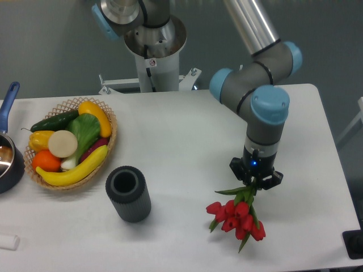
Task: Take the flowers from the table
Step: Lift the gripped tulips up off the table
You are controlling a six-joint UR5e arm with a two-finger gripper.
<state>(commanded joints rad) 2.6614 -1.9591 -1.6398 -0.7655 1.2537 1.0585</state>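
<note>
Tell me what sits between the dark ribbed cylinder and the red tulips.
Only bare white table separates the dark ribbed cylinder from the red tulips in the fixed camera's view.

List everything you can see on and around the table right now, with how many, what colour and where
table: one, white, fills most of the view
flowers: one bunch, red buds with green leaves, front right, stems up in the hand
basket: one, tan woven, left side, holding colourful fruit and vegetables
cylinder: one, dark grey, hollow top, upright in front of the basket
pan: one, dark with blue handle, left edge, partly cut off
small white object: one, front left edge
arms: two, grey with blue joints, one right of centre, one behind the table at back left
hand: one, black, closed on the flower stems
</note>
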